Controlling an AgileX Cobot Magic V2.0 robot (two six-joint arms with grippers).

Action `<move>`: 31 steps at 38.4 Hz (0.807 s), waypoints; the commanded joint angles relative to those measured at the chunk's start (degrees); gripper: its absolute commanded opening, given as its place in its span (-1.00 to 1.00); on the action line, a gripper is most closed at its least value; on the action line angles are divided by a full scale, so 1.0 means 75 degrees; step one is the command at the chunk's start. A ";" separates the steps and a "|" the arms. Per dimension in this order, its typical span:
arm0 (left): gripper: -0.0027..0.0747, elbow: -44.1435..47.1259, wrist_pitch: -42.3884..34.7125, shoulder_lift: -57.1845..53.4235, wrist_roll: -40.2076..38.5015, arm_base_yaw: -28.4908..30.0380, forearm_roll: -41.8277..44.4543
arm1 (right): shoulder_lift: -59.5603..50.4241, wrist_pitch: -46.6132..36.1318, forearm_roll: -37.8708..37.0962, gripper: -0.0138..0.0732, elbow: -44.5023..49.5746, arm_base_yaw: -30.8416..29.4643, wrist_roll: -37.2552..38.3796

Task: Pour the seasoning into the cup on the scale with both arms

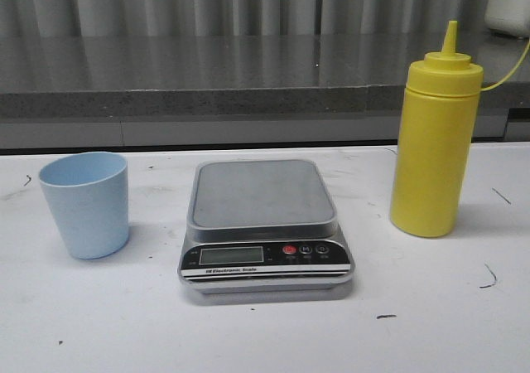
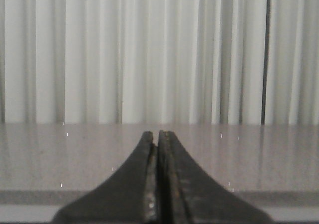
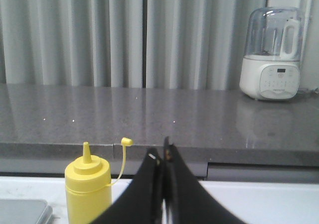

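The silver-grey scale [image 1: 263, 224] sits mid-table with its plate bare. The pale blue cup [image 1: 86, 204] stands upright on the table to its left. The tall yellow seasoning bottle [image 1: 435, 141] stands upright to its right, its cap off the nozzle and hanging on a tether. No arm shows in the front view. My left gripper [image 2: 155, 137] is shut and empty, facing the grey counter and curtain. My right gripper [image 3: 160, 152] is shut and empty; the seasoning bottle [image 3: 88, 191] stands ahead of it and to one side, and a corner of the scale [image 3: 22, 210] shows.
A grey counter ledge [image 1: 207, 83] runs behind the white table, with a pleated curtain behind it. A white appliance with a clear top [image 3: 271, 55] stands on the counter at the far right.
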 commanded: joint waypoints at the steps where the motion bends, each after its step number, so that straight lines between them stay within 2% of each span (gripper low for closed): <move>1: -0.98 -0.0605 0.0281 0.0977 -0.0050 0.0010 -0.0016 | 0.1028 0.0346 -0.0039 -0.83 -0.0832 -0.0025 0.0017; 8: -0.98 -0.1046 0.0840 0.2334 -0.0050 0.0010 -0.0016 | 0.2487 0.1260 -0.0039 -0.83 -0.1572 -0.0015 0.0017; 16: -0.98 -0.1062 0.0845 0.2639 -0.0050 0.0010 -0.0066 | 0.3054 0.1087 -0.0039 -0.81 -0.1649 -0.0014 0.0017; 20: -0.93 -0.1062 0.0754 0.2639 -0.0050 0.0010 -0.0066 | 0.3054 0.1075 -0.0039 -0.70 -0.1649 -0.0014 0.0017; 23: -0.69 -0.1062 0.0754 0.2639 -0.0050 0.0010 -0.0066 | 0.3054 0.1061 -0.0039 -0.50 -0.1649 -0.0014 0.0017; 29: 0.17 -0.1047 0.0754 0.2639 -0.0050 0.0010 -0.0066 | 0.3054 0.1061 -0.0039 0.12 -0.1649 -0.0014 0.0017; 31: 0.46 -0.1047 0.0754 0.2639 -0.0050 0.0010 -0.0066 | 0.3054 0.1061 -0.0039 0.43 -0.1649 -0.0014 0.0017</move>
